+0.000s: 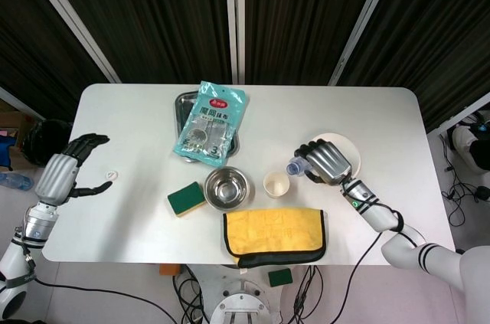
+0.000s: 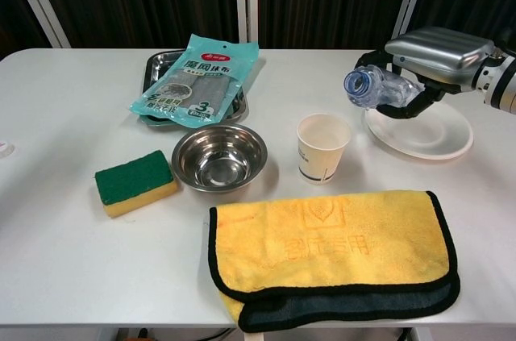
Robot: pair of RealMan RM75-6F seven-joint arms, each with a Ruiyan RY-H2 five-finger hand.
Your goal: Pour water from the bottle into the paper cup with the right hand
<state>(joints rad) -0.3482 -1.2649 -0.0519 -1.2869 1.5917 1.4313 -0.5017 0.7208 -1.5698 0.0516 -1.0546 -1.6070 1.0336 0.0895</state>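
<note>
The right hand (image 2: 435, 55), fingers wrapped round the bottle (image 2: 379, 88), tips its open mouth leftward, seemingly just short of the paper cup (image 2: 322, 147)

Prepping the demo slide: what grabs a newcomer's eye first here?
The right hand holds the clear bottle tipped nearly level in the air, its open mouth aimed toward the paper cup at mid-table. In front of the cup lies the bright yellow cloth, the loudest colour on the white table.
</note>
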